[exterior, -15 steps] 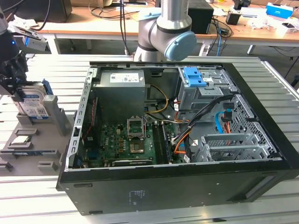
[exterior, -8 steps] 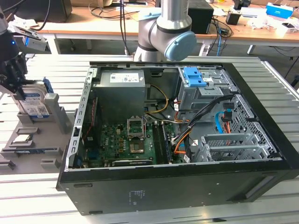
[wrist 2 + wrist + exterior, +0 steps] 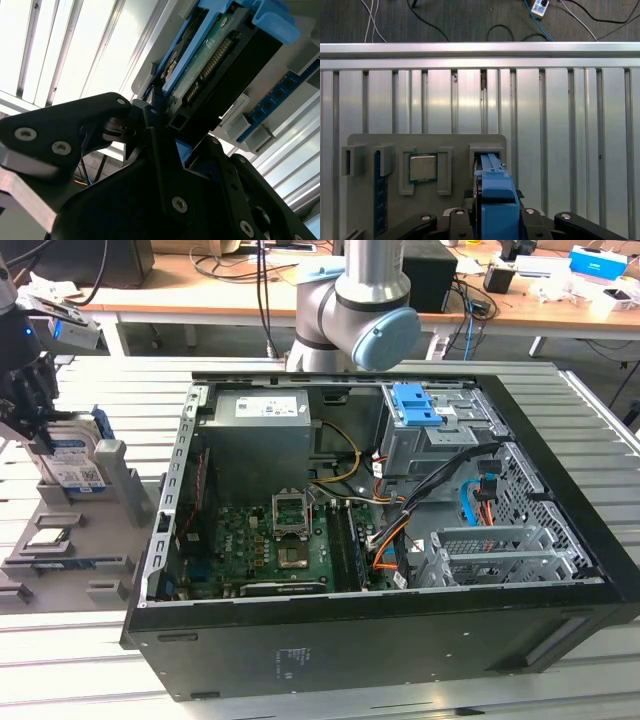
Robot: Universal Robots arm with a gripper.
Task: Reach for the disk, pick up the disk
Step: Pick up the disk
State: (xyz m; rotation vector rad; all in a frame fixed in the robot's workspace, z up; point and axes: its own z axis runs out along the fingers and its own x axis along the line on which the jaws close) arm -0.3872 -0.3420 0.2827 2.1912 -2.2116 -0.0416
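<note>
The disk (image 3: 78, 462) stands on edge in a slot of the grey holder (image 3: 112, 475) at the exterior view's left, its white-and-blue label facing out. My gripper (image 3: 30, 415) hangs right over it. In the first wrist view the disk's blue rail (image 3: 496, 200) sits between the black fingers (image 3: 532, 216), which press against both of its sides. The second wrist view shows the disk's green board and connector (image 3: 215, 60), with a black finger (image 3: 156, 130) against its end. The gripper is shut on the disk, which is still at the holder.
A square silver chip (image 3: 423, 167) and a blue strip (image 3: 380, 200) lie in other slots of the holder (image 3: 460, 142). The open computer case (image 3: 380, 500) stands on the slatted aluminium table (image 3: 555, 125) to the exterior view's right. The table's far edge (image 3: 480, 48) borders a floor with cables.
</note>
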